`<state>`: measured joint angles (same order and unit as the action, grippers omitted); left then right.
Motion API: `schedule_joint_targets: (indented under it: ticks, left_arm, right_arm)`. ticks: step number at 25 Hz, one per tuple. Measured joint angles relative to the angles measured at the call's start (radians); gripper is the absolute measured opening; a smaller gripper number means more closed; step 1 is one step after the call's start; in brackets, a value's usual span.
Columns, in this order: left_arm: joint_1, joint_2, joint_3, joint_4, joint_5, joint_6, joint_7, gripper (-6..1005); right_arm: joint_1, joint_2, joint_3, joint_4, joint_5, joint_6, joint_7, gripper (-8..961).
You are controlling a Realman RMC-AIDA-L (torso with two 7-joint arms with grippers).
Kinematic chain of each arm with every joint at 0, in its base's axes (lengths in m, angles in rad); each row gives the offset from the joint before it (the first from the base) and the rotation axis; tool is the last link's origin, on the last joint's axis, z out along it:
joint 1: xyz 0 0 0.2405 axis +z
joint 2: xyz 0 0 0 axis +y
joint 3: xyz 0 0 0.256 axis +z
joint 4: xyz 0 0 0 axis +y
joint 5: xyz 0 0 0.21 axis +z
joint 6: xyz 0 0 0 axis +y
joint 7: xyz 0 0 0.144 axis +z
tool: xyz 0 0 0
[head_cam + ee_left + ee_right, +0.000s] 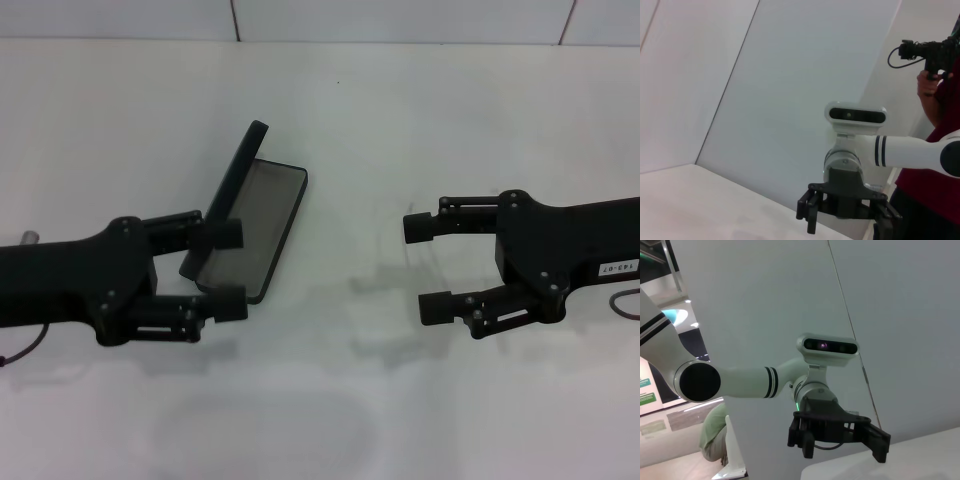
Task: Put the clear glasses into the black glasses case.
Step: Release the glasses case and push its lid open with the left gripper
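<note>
White table (400, 120) all around. Left gripper (232, 268) spread wide, fingers at near end of case (250, 225). Case open, lid up. Glasses (395, 285) below right gripper (428, 268) and its wide-apart fingers.

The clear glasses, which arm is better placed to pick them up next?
Probably the right. The clear glasses lie faintly visible on the table below the open right gripper. The left gripper, also open, sits at the open black glasses case, farther from them.
</note>
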<state>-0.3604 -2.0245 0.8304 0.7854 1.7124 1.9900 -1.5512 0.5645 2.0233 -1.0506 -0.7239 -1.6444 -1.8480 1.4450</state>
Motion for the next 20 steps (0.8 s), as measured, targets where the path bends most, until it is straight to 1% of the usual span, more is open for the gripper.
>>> schedule_joint_targets:
  ticks: [4,7,9,11,13,14,15,16,17,20]
  left_arm:
    - [-0.010,-0.007,-0.031,0.018,-0.004,-0.008,-0.044,866]
    - [-0.028,-0.021,-0.078,0.057,-0.004,-0.012,-0.097,865]
    - [-0.048,-0.031,-0.115,0.089,-0.005,-0.025,-0.163,864]
    - [-0.072,-0.033,-0.147,0.107,-0.006,-0.046,-0.240,863]
    - [-0.110,-0.029,-0.181,0.114,-0.007,-0.092,-0.354,862]
    - [-0.110,-0.029,-0.181,0.114,-0.007,-0.092,-0.354,861]
    - [-0.138,-0.021,-0.187,0.114,-0.005,-0.151,-0.447,860]
    - [-0.150,-0.016,-0.186,0.114,0.001,-0.169,-0.477,860]
    - [-0.162,-0.012,-0.184,0.114,0.011,-0.194,-0.520,859]
    - [-0.212,0.005,-0.176,0.127,0.092,-0.251,-0.672,858]
  right_arm:
    - [-0.003,0.000,0.001,0.000,0.000,0.012,-0.007,857]
    - [-0.015,-0.003,0.010,0.002,0.000,0.032,-0.019,857]
    - [-0.028,-0.006,0.024,0.002,0.000,0.049,-0.028,857]
    - [-0.047,-0.008,0.049,0.004,0.000,0.067,-0.045,857]
    - [-0.070,-0.007,0.089,0.013,0.000,0.076,-0.070,856]
    - [-0.080,-0.007,0.116,0.023,0.000,0.077,-0.083,856]
    - [-0.080,-0.007,0.116,0.023,0.000,0.077,-0.083,856]
    - [-0.091,-0.008,0.144,0.033,0.000,0.076,-0.095,856]
    - [-0.105,-0.010,0.199,0.055,0.000,0.067,-0.116,856]
    - [-0.125,-0.018,0.254,0.077,0.000,0.051,-0.145,856]
